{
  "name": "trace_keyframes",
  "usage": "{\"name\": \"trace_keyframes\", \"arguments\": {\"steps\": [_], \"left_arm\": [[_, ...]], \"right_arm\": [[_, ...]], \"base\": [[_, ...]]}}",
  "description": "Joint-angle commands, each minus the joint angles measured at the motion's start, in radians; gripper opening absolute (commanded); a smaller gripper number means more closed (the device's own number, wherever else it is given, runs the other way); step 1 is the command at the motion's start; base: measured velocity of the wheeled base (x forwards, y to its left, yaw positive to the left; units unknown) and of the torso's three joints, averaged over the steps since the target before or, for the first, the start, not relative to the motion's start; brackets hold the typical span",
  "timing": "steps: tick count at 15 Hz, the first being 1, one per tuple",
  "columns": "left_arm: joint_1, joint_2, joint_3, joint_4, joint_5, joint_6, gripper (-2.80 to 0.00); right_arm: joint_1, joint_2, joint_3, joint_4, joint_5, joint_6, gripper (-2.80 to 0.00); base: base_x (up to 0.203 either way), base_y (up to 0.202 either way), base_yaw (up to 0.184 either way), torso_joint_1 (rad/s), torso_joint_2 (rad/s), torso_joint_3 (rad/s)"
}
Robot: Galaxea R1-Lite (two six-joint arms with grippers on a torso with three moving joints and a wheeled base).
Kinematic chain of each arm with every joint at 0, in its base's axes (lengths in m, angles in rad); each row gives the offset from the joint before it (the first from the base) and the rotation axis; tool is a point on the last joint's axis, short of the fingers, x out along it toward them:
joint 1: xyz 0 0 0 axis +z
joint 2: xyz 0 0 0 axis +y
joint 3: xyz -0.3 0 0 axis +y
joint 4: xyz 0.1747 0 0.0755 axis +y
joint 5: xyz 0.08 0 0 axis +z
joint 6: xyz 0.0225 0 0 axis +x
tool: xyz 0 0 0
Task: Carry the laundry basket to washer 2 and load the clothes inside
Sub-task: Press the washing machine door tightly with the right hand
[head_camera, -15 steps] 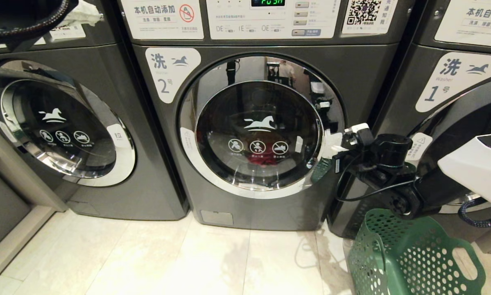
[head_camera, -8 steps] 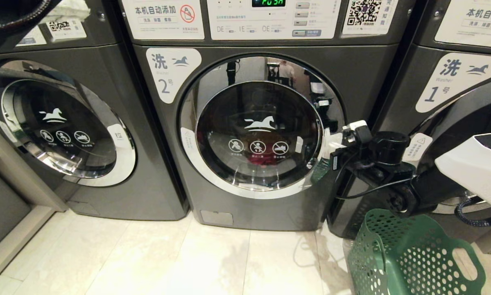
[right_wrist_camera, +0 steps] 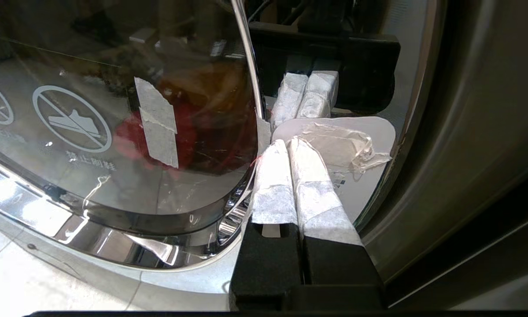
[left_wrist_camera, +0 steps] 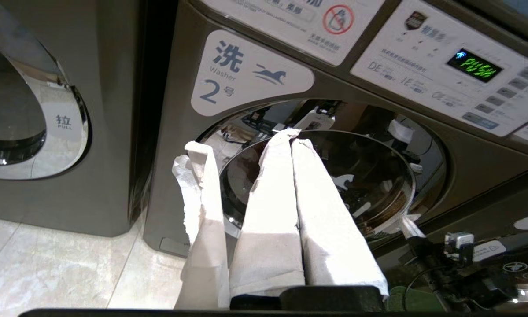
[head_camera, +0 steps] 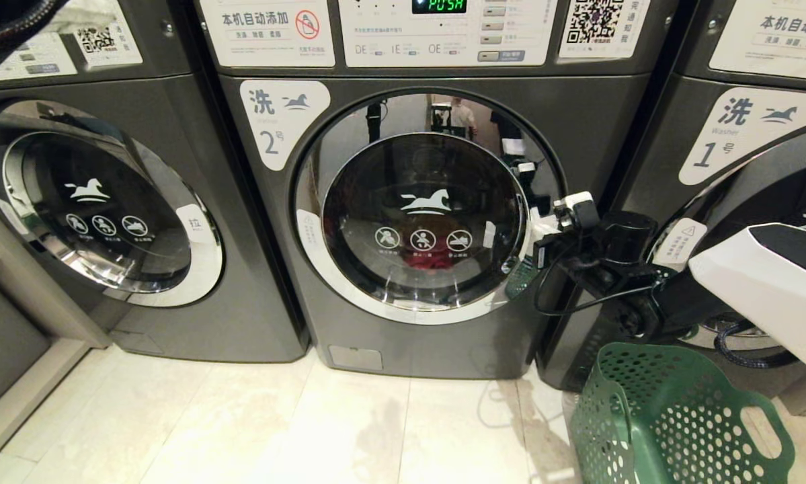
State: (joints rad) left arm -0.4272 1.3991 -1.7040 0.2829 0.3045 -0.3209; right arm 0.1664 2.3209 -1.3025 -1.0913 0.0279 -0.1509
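The right gripper [right_wrist_camera: 288, 145], fingers together, points at washer 2 [head_camera: 403, 222] door's rim.

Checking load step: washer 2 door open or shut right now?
Shut. Washer 2 has its door flush in the front panel, red clothes visible behind the glass. Right gripper, closed, sits at the door's edge.

head: down at washer 2 [head_camera: 416, 222] | wrists: close, same door
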Motion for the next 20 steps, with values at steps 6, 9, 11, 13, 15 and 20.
{"name": "trace_keyframes", "arguments": {"steps": [6,9,11,13,15,20], "left_arm": [[0.050,-0.050,0.000,0.020,0.001,0.002,-2.80],[0.051,-0.074,0.000,0.041,0.001,0.005,-2.80],[0.051,-0.089,0.003,0.056,0.001,0.005,-2.80],[0.051,-0.090,0.007,0.054,0.001,0.005,-2.80],[0.051,-0.078,0.007,0.050,-0.004,0.014,-2.80],[0.050,-0.065,0.068,0.054,-0.012,0.094,-2.80]], "right_arm": [[-0.006,0.081,-0.062,-0.006,-0.017,-0.016,-2.80],[-0.007,0.106,-0.097,-0.020,-0.052,-0.018,-2.80],[-0.007,0.104,-0.095,-0.042,-0.055,-0.019,-2.80],[-0.005,0.081,-0.072,-0.043,-0.059,-0.019,-2.80],[0.008,-0.020,0.042,-0.036,-0.057,-0.018,-2.80],[0.048,-0.428,0.555,0.009,-0.028,-0.016,-2.80]], "base": [[0.000,0.000,0.000,0.000,0.00,0.000],[0.000,0.000,0.000,0.000,0.00,0.000],[0.000,0.000,0.000,0.000,0.00,0.000],[0.000,0.000,0.000,0.000,0.00,0.000],[0.000,0.000,0.000,0.000,0.00,0.000],[0.000,0.000,0.000,0.000,0.00,0.000]]}}
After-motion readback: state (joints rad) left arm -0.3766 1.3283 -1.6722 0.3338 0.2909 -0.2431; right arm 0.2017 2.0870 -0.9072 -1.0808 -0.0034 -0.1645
